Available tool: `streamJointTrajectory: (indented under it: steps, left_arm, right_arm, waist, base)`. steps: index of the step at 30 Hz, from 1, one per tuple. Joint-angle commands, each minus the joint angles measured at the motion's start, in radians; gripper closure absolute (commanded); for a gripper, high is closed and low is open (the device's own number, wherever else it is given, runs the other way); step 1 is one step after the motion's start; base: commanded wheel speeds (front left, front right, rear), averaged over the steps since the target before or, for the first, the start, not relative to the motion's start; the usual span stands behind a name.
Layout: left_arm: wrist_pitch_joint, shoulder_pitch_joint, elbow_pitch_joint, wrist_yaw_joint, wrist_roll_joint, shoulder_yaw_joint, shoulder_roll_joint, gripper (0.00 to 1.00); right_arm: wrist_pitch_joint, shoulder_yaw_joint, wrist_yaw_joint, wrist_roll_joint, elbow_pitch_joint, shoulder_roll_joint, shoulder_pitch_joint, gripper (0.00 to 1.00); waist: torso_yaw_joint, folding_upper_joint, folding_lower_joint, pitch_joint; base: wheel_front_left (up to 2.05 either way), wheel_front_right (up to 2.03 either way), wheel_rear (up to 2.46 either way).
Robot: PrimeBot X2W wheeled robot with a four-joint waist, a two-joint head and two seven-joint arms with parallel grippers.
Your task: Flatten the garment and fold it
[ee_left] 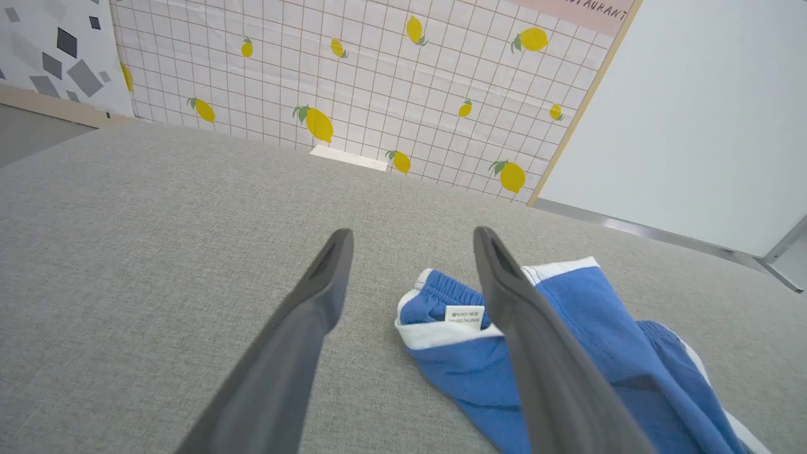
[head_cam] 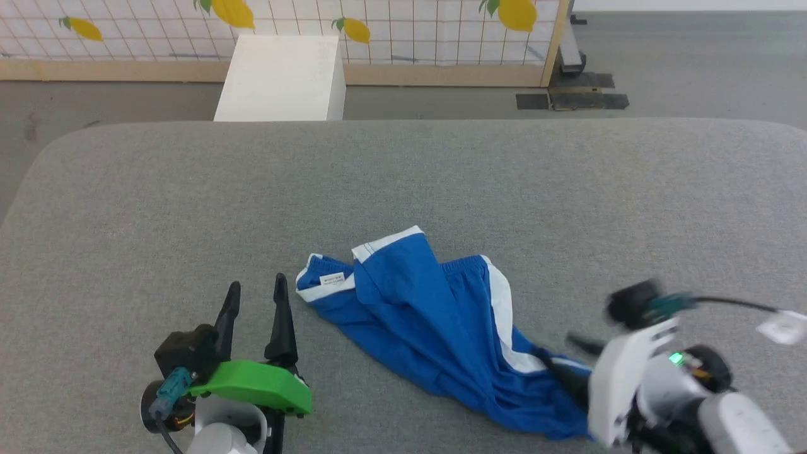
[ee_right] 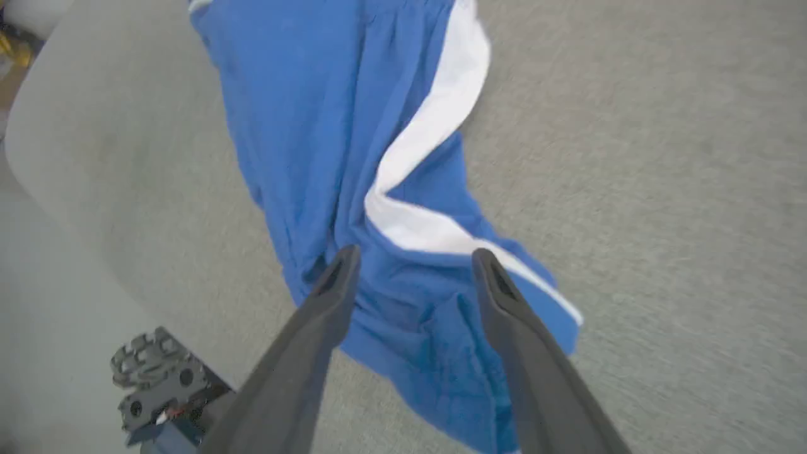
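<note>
The garment (head_cam: pixel 429 315) lies crumpled on the grey surface (head_cam: pixel 189 208), near its front edge and right of centre; it runs slantwise from a white-edged end at the left toward the lower right of the head view, with a white stripe (head_cam: pixel 502 302) curving down its right side and a gathered waistband (head_cam: pixel 463 263) at its far edge; a small white label (head_cam: pixel 332 279) shows at its left end. The left end effector (head_cam: pixel 257 282) stands just left of that end, fingers apart and holding nothing; in the left wrist view one finger (ee_left: pixel 542 353) crosses in front of the blue cloth, the other is over bare surface; whether either touches the surface I cannot tell. The right end effector (ee_right: pixel 416 251) is at the garment's near right end, fingers spread apart, in the head view one tip over the cloth by the stripe, the other over bare surface beyond it; the right wrist view is blurred, so contact with the cloth cannot be judged. Beyond the surface stand a white box (head_cam: pixel 284 75) and a gridded panel (head_cam: pixel 429 31) printed with lemons.
</note>
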Motion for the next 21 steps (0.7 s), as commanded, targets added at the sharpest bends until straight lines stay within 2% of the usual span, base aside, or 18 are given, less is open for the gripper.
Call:
streamJointTrajectory:
  steps: [1,5,9,12,16,21]
  left_arm:
    - [-0.004,-0.009,0.005,-0.008,0.010,-0.002,0.000,0.00]
    - [0.019,-0.032,0.016,-0.017,0.000,-0.012,0.000,0.00]
    - [0.074,-0.087,0.025,-0.034,-0.018,-0.035,-0.005,0.00]
    - [0.153,-0.158,0.048,-0.050,-0.041,-0.058,-0.012,0.00]
    - [0.337,-0.289,0.139,-0.056,-0.047,-0.103,-0.005,0.00]
    - [0.663,-0.412,0.317,0.012,-0.015,-0.138,0.053,0.00]
  right_arm:
    - [-0.058,-0.080,-0.002,-0.007,-0.016,0.046,0.010,0.00]
    - [-0.196,-0.350,-0.002,-0.095,-0.034,0.177,0.034,0.00]
    - [-0.245,-0.493,-0.002,-0.162,-0.029,0.212,0.067,0.00]
    - [-0.267,-0.527,-0.002,-0.138,-0.018,0.215,0.086,0.00]
    - [-0.287,-0.516,-0.002,-0.116,0.002,0.215,0.092,0.00]
    - [-0.300,-0.479,-0.002,-0.104,0.019,0.215,0.067,0.00]
  waist:
    - [-0.012,-0.0001,0.0000,-0.012]
    - [-0.027,-0.0001,0.0000,-0.018]
    - [-0.044,-0.0001,0.0000,-0.013]
    - [-0.061,-0.0001,0.0000,-0.004]
    - [-0.102,-0.0001,0.0000,0.009]
    - [-0.169,-0.0001,0.0000,0.028]
  base:
    - [0.00,0.00,0.00]
    - [0.00,0.00,0.00]
    - [0.00,0.00,0.00]
    - [0.00,0.00,0.00]
    - [0.00,0.00,0.00]
    - [0.00,0.00,0.00]
